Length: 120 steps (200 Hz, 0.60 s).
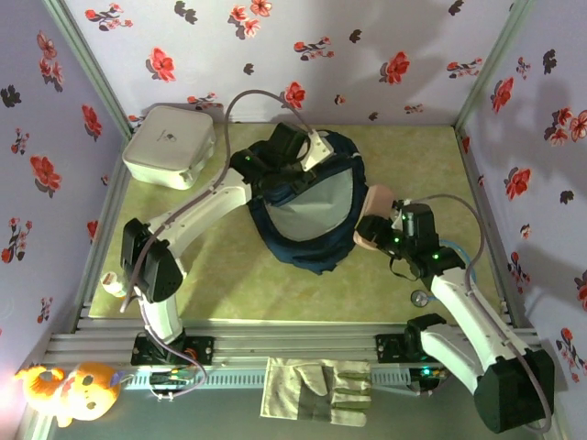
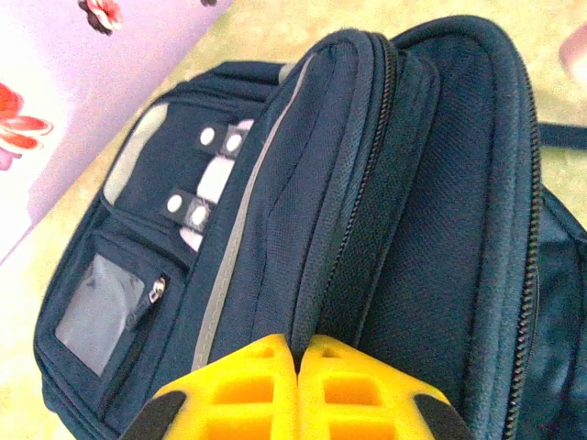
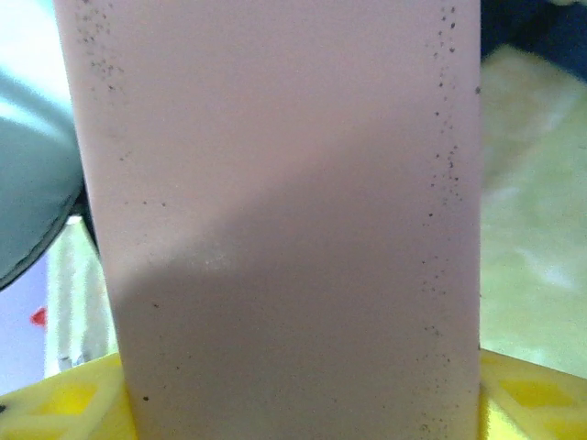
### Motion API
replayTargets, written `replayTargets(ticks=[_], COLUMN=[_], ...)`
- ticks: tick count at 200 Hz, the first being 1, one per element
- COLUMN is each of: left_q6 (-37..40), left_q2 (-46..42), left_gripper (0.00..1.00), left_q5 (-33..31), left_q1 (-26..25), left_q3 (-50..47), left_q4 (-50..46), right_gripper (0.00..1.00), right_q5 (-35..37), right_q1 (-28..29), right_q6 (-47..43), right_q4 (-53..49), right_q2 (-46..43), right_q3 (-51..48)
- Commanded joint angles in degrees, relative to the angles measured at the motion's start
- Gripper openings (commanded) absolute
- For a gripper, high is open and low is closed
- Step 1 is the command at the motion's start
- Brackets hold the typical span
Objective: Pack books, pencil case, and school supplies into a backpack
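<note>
The navy backpack (image 1: pixel 312 211) lies in the middle of the table with its zipped mouth gaping (image 2: pixel 431 183). My left gripper (image 2: pixel 298 346) is shut, its yellow fingertips pinching a fold of the backpack's fabric beside the zipper; from above it sits at the bag's upper left (image 1: pixel 280 179). The pale-pink pencil case (image 3: pixel 284 211) stands between the fingers of my right gripper (image 3: pixel 298 408), which is closed on it. From above, the pencil case (image 1: pixel 374 209) is at the bag's right edge with the right gripper (image 1: pixel 378 229) just to the right of it. The books are out of view.
A white square box (image 1: pixel 170 145) sits at the back left corner. A work glove (image 1: pixel 321 390) and a plush toy (image 1: pixel 69 392) lie on the front rail. A small round thing (image 1: pixel 419 296) lies near the right arm. Flowered walls close in three sides.
</note>
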Motion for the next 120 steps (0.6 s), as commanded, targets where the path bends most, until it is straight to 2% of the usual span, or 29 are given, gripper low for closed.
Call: replayTargets(ticks=[1,57,91,120], left_q6=[-4.1,-6.1,-8.6,-10.8], left_q2=[0.5,-0.8,-1.5,-1.3], left_gripper=[0.0,0.0,0.0,0.0], left_q5=[-1.9,-1.8,-1.8,-2.4], left_q1=[-1.0,-2.5,-2.6,-2.5], left_q3=[6.5,5.6,5.0,6.1], left_q4=[8.7,12.7,13.8,14.0], right_gripper=[0.59,0.59,0.58,0.57], right_q5=[-2.5,0.3,1.7,5.8], right_q1=[2.6,11.5,13.9,14.2], right_q6=[1.6,3.7,5.8,9.0], right_q4=[6.0,13.4,19.0,20.3], right_q2=[1.0,16.5,28.8,37.9], right_q3=[3.2,8.9,15.4,22.0])
